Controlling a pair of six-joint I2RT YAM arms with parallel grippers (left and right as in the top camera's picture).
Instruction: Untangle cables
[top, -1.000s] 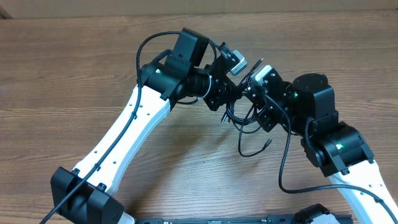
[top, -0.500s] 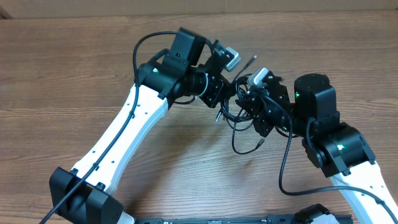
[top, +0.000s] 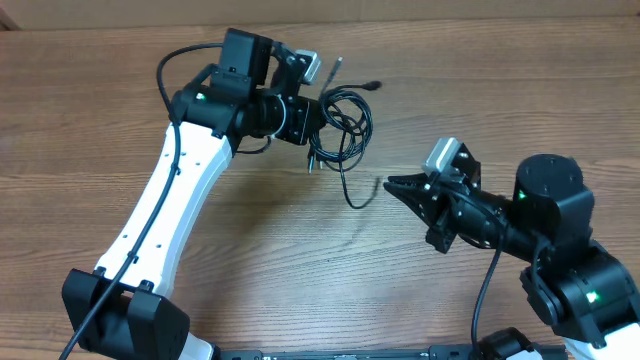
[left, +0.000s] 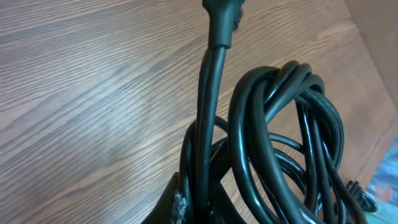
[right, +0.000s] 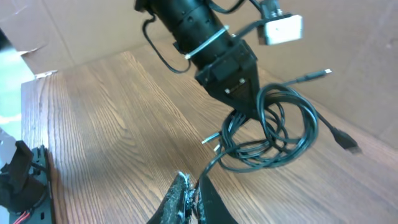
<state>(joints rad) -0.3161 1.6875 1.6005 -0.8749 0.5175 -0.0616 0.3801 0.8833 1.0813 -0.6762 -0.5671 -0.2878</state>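
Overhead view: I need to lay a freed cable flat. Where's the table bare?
Bare: left of the left arm; front middle between both arms; far-right corner beyond the right arm. Crowded: around the cables at the left pincer, their strand running to the right pincer.

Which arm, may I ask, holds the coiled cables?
The left arm's fingers pinch the coiled cables; the right arm's fingers sit off the coil, by a trailing strand.

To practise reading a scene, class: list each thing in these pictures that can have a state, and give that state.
cables, looped in one tangled bundle that hangs from the left hand, with one loose strand trailing down.
left hand, shut on the cables.
right hand, shut, apart from the bundle; whether it pinches the loose strand's end cannot be told.
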